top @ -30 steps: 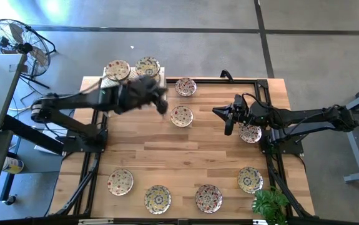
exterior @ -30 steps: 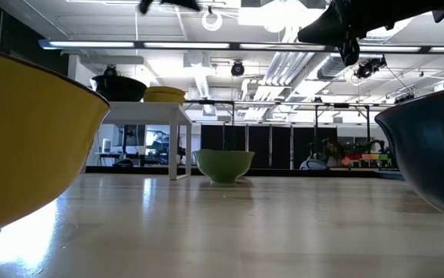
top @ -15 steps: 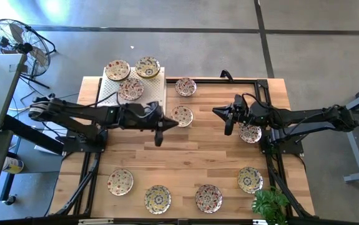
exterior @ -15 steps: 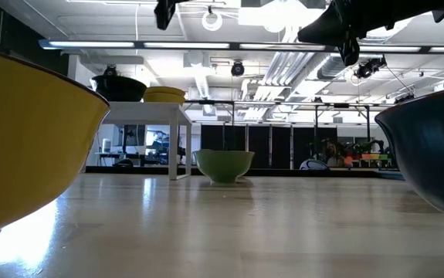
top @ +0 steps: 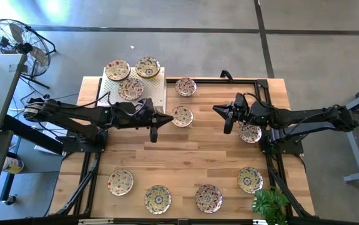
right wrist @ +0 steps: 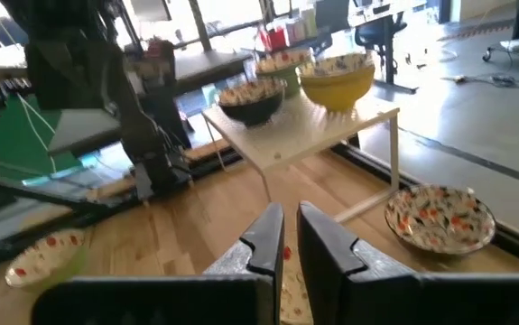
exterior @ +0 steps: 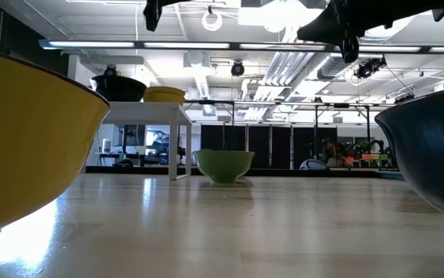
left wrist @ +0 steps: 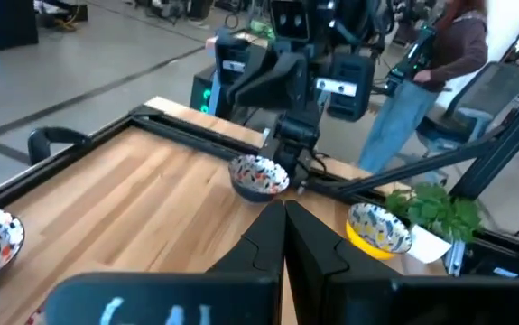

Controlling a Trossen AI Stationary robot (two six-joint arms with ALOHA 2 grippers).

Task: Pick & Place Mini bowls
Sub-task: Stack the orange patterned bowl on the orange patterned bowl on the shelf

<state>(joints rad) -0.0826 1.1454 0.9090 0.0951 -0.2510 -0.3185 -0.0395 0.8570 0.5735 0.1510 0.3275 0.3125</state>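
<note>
While three mini bowls (top: pixel 132 76) sit on the white raised shelf (top: pixel 156 92) in the upper left of the high view, the rest lie on the wooden table (top: pixel 185 150): two near the top centre, one under the right arm, and four along the bottom edge. None of the bowls visibly holds anything.

The left gripper (top: pixel 154 127) hangs left of centre, just beside the bowl at the table's middle top, holding nothing; the left wrist view shows its fingers (left wrist: pixel 264 239) pressed together. The right gripper (top: pixel 227 119) hangs right of centre, next to the bowl under its arm; its fingers (right wrist: pixel 264 239) stand almost together with a narrow gap, nothing between them.

Only the low view shows a yellow bowl (exterior: pixel 28 139) filling its left edge, a dark bowl (exterior: pixel 430 154) at its right, and a green bowl (exterior: pixel 224 165) far back in the middle. A potted plant (top: pixel 270 205) sits at the high view's lower right; the left wrist view alone shows a person (left wrist: pixel 430 81) at the upper right, beyond the table.
</note>
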